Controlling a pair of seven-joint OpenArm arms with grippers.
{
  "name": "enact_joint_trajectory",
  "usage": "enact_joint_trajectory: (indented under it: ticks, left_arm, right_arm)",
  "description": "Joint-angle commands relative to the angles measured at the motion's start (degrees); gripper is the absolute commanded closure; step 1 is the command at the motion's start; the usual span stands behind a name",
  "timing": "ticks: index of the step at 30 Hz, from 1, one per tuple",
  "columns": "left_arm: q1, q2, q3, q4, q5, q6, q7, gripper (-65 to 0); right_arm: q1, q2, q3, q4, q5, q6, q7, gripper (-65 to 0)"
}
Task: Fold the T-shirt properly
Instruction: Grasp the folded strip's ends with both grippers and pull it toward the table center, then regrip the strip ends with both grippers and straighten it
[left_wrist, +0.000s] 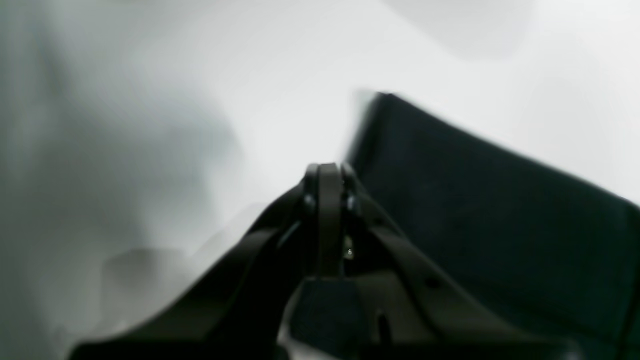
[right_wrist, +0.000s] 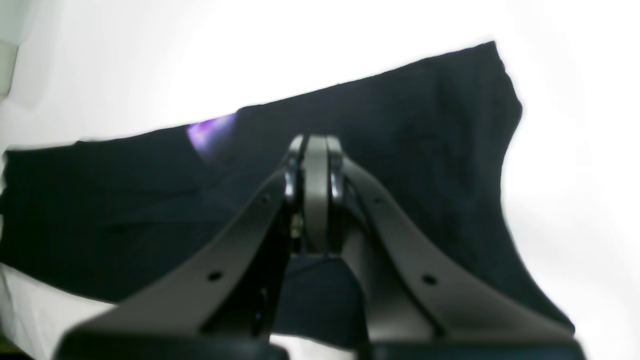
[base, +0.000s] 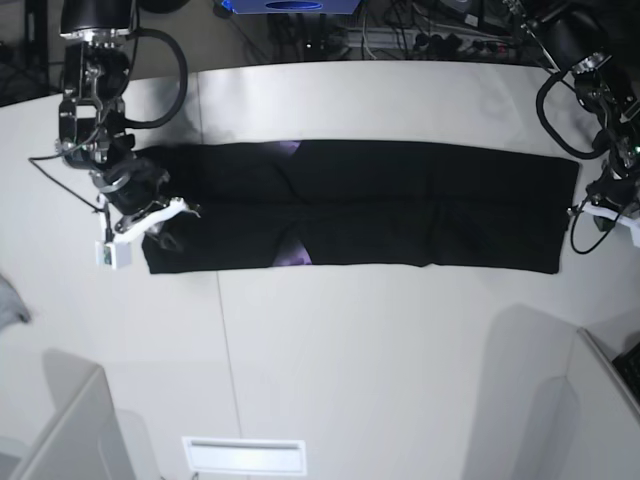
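Note:
The black T-shirt (base: 400, 210) lies flat as a long strip across the white table (base: 350, 350), with small purple bits of print (base: 292, 257) showing at a fold line. My right gripper (base: 180, 210) stands over the strip's left end. In the right wrist view, its fingers (right_wrist: 316, 150) are pressed together above the black cloth (right_wrist: 425, 150), with nothing seen between them. At the strip's right end, my left gripper (base: 578, 210) is shut. Its tips (left_wrist: 327, 172) stand just beside the shirt's corner (left_wrist: 475, 210), over bare table.
A grey cloth scrap (base: 8, 300) lies at the table's left edge. A white slotted plate (base: 243, 455) sits at the front edge. Grey panels stand at the front left (base: 60, 430) and front right (base: 600, 400). Cables and gear (base: 420, 35) line the back.

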Motion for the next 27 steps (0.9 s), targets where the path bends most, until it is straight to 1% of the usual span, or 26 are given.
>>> enact_joint_trajectory:
  ticks: [1,3,5,9,11,13,14,17,19,20,21,22,24,27]
  left_arm:
    - [0.49,-1.36,-1.00,1.93,-2.82,-1.29,-1.19,0.0]
    - [2.86,-1.97,-2.32,3.16,-6.42,-3.84,-1.19,0.0]
    - [5.41,-4.00,-2.76,3.51,-9.41,-5.60,-1.19,0.0]
    - [7.96,-4.87,-3.37,3.51,-11.43,-6.12,-1.63,0.0]
    - [7.96,-4.43,-6.19,3.51,-11.61,-6.12,-1.63,0.0]
    - [7.61,-4.35,-9.00,3.51,-11.61,-6.12,-1.63,0.0]
    - [7.52,-4.35,-9.70,3.51,-11.61,-6.12,-1.63,-2.5]
    - [7.17,-4.35,-9.88,3.51,-11.70,-6.12,-1.63,-32.3]
    - [6.03,-4.35,-9.79,3.25,-11.70,-6.21,-1.63,-48.9]
    - [5.41,-4.35,-9.70,2.46,-11.70,-6.91,-1.63,-55.8]
    - [4.97,-4.35,-9.70,1.05,-11.70,-8.06,-1.63,-60.7]
    - [3.92,-4.35,-9.09,-0.44,-11.70,-9.11,-1.63,-63.4]
    - [1.81,-4.52,-7.50,-4.84,-11.52,-11.05,-1.63,-64.5]
    - [-0.74,-4.70,-5.04,-10.82,-11.26,-11.40,-1.63,-64.5]
  right_arm:
    - [-0.25,0.49,0.22,2.18,0.61,0.46,1.11,0.0]
    - [-1.30,0.49,0.22,3.15,0.70,0.46,1.11,0.0]
    - [-2.09,0.49,0.13,3.24,0.70,0.46,1.11,0.0]
    - [-3.59,0.49,-0.22,3.24,0.70,0.46,1.11,0.0]
    - [-3.67,0.22,-0.31,3.24,0.70,0.46,1.11,0.0]
    - [-4.38,-1.10,-0.14,3.24,0.52,0.46,1.11,0.0]
    - [-4.64,-1.45,0.04,3.24,0.52,0.46,1.11,0.0]
    - [-4.82,-1.45,-0.31,3.24,0.34,0.55,1.11,0.0]
    - [-4.90,-1.45,-0.31,3.24,0.34,0.55,0.94,0.0]
    - [-4.90,-1.45,-0.31,3.24,0.34,0.55,0.85,0.0]
    - [-4.90,-1.54,-0.40,3.24,0.34,0.55,0.85,0.0]
    - [-4.99,-1.54,-0.40,3.24,0.43,0.55,0.85,0.0]
    - [-4.99,-1.54,-0.40,3.24,0.43,0.55,0.76,0.0]
    - [-4.99,-1.54,-0.40,3.24,0.61,0.55,0.67,0.0]
